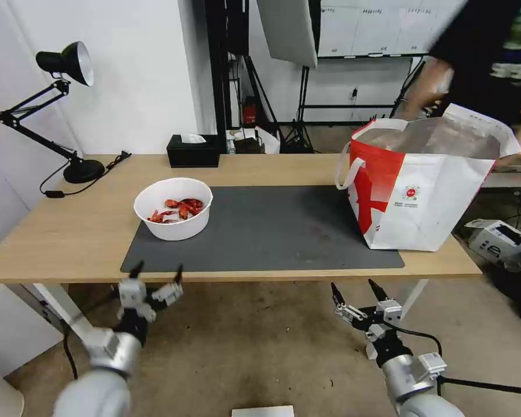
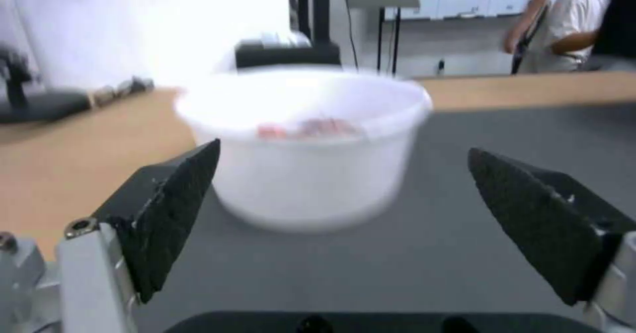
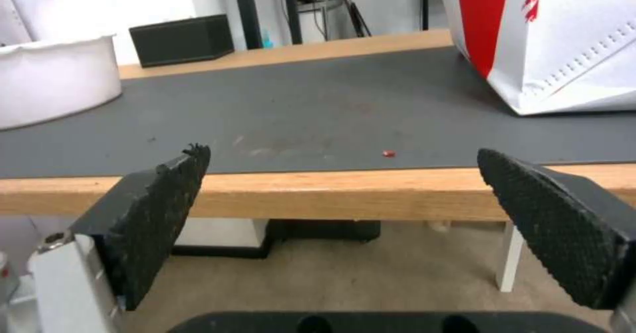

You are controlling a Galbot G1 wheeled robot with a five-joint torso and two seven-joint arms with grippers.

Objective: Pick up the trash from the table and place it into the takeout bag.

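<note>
A long light-wood counter (image 1: 69, 231) on white legs is seen, covered in the middle by a large dark grey rectangular mat (image 1: 272, 231). A white round bowl of red crayfish shells (image 1: 173, 208) is set on the mat's left end, partly over its edge. A large boxy white takeout bag with a red side panel and silver foil lining (image 1: 422, 185) is stood upright on the mat's right end, mouth open. A black tissue box (image 1: 193, 150) is placed at the counter's far edge, and a black desk lamp (image 1: 58, 110) at the far left corner.

The left end effector (image 1: 157, 272) is held at the counter's near edge, just before the bowl, fingers spread wide. The right end effector (image 1: 355, 289) is held below the near edge, near the bag's side, fingers likewise spread, nothing gripped. A small red scrap (image 3: 389, 153) is noted on the mat near the front edge.
</note>
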